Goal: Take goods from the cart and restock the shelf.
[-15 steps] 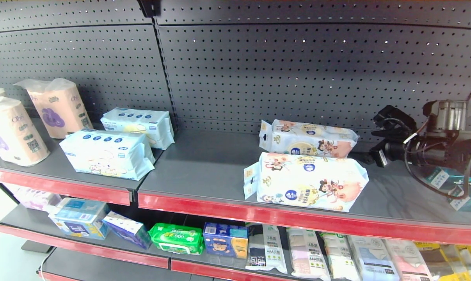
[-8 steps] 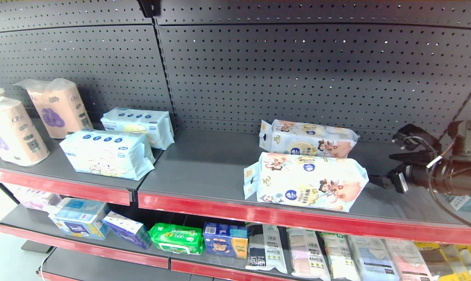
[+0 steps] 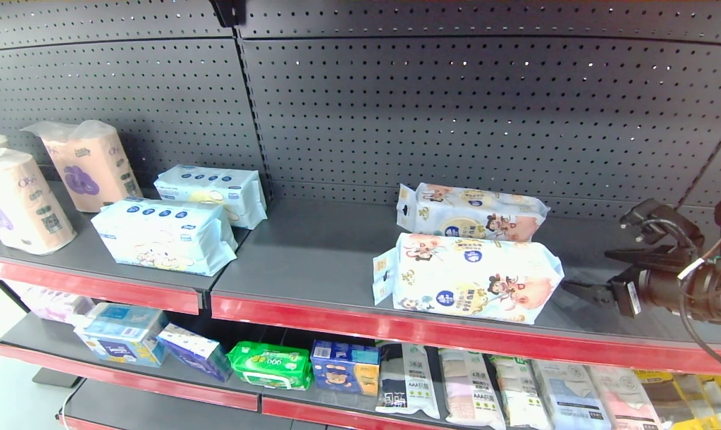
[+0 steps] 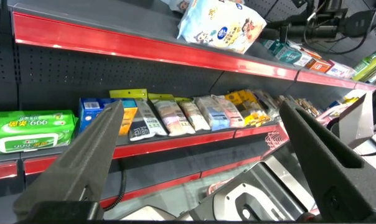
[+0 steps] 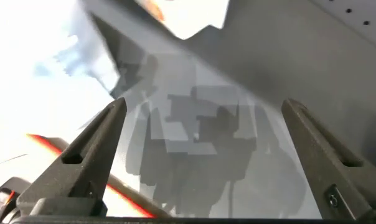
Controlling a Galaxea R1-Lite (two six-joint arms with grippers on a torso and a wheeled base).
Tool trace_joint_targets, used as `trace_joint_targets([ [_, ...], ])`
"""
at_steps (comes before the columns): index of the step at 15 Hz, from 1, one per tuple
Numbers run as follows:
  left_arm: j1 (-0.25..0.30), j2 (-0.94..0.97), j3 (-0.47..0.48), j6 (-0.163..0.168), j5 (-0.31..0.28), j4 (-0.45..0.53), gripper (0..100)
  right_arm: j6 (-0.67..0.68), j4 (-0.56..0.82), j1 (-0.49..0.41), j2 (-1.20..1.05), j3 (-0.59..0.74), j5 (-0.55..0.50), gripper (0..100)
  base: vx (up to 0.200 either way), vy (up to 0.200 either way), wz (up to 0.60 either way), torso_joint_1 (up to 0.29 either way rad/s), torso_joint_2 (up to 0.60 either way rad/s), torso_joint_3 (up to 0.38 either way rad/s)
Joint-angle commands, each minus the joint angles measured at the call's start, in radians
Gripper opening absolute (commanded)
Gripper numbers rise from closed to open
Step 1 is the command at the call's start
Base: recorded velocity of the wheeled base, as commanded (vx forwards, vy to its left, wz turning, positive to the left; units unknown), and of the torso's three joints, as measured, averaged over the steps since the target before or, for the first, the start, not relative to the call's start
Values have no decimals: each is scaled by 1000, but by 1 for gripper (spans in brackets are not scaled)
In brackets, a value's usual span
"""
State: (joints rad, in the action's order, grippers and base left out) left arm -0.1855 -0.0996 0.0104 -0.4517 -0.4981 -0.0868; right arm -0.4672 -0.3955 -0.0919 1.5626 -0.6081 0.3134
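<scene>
Right arm sits level over the right end of the shelf [image 3: 312,257], right tool [image 3: 592,272] pointing left, fingers spread wide, nothing between them, tips near the front cartoon pack [image 3: 473,278] but apart from it. Rear cartoon pack [image 3: 471,212] lies flat just behind, against the pegboard [image 3: 456,107]. Left tool [image 4: 200,106] hangs low, fingers spread, empty, facing the lower shelf [image 4: 175,142] with a green wipes pack [image 4: 29,130]. Blue-white packs [image 3: 163,236] and pink roll packs [image 3: 88,164] stand well left on the upper shelf
</scene>
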Motion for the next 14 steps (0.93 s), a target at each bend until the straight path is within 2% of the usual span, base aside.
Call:
trace_joint_targets([
  [1,0,0,0,1,0,-1,100,1,-2,14,11,-7,0,100,0,0,0,0,0,0],
  [6,0,0,0,1,0,-1,100,-1,-11,15,97,-75,-13,100,0,0,0,0,0,0],
  [14,0,0,-3,1,0,-1,100,25,-9,103,77,-96,-13,100,0,0,0,0,0,0],
])
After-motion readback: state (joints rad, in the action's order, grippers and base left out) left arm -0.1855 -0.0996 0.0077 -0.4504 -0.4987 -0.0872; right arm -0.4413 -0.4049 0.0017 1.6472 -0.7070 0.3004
